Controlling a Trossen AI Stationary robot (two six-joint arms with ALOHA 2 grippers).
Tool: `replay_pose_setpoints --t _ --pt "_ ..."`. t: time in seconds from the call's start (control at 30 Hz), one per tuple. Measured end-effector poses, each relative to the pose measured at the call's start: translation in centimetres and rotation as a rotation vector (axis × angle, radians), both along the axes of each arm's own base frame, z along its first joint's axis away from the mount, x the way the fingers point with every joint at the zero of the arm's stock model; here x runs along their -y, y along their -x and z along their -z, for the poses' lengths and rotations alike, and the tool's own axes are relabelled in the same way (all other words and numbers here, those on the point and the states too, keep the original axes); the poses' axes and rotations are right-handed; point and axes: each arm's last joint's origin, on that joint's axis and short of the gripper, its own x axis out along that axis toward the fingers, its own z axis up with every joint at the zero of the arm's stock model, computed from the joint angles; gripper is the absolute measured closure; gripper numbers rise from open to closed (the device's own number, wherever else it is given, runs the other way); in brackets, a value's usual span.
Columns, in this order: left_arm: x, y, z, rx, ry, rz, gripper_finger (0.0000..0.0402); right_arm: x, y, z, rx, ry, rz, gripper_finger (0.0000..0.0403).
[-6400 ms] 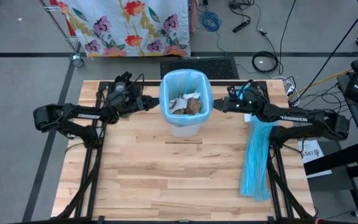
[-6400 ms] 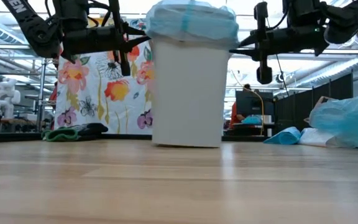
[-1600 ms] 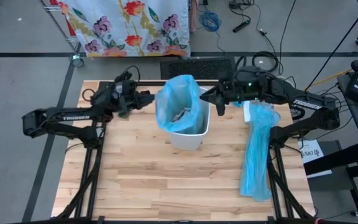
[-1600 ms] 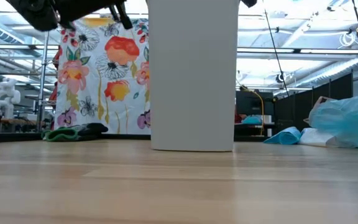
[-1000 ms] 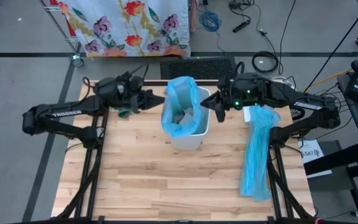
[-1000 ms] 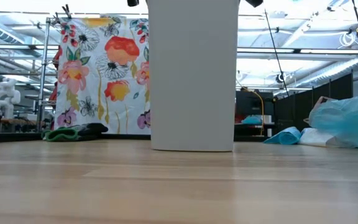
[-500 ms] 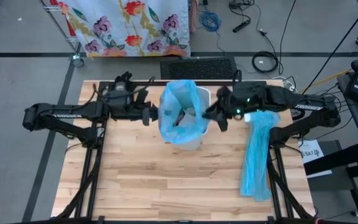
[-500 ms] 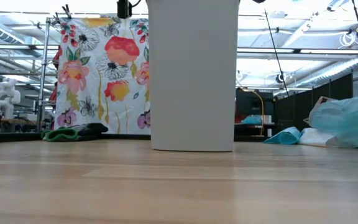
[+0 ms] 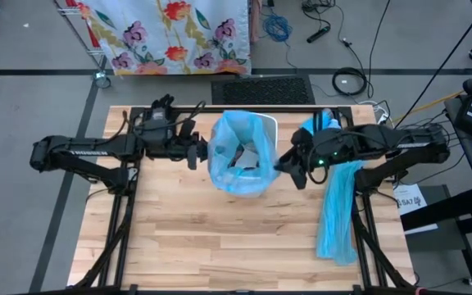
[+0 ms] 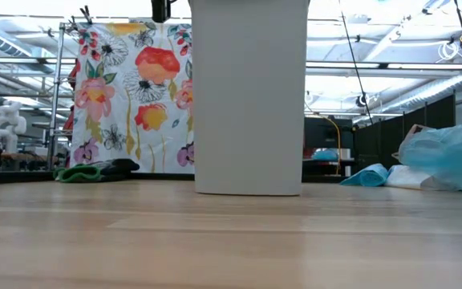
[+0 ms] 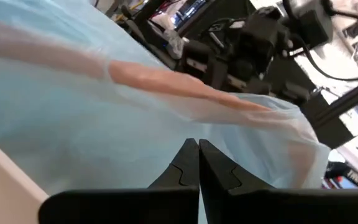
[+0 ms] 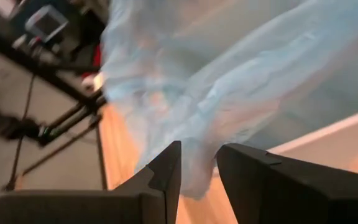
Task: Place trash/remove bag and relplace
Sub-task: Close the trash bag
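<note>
The bag (image 9: 238,154), one pale-blue liner with the trash (image 9: 242,156) inside, hangs lifted above the single white bin (image 10: 249,96), held by the left gripper only. The left gripper (image 9: 202,151) is clenched on its left edge; the right gripper (image 9: 285,166) has parted fingers (image 12: 160,171), the film just beyond them, seemingly let go. The bag now depends on the left arm. One folded blue strip (image 9: 338,209) lies on the table (image 9: 179,238) under the right arm.
</note>
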Motion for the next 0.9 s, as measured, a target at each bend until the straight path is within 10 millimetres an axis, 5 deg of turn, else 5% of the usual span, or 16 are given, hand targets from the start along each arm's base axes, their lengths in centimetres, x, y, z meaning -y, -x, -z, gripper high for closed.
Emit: replay_pose_setpoints --t 0.47,0.9 --pt "-2.4 0.7 2.1 -0.217 -0.032 0.016 0.0401 2.2 -0.5 0.4 0.003 -0.092 0.290 0.0309" --pt "-3.9 0.9 0.9 -0.095 -0.074 0.110 0.0401 1.9 -5.3 0.2 0.209 -0.059 0.223 0.0309"
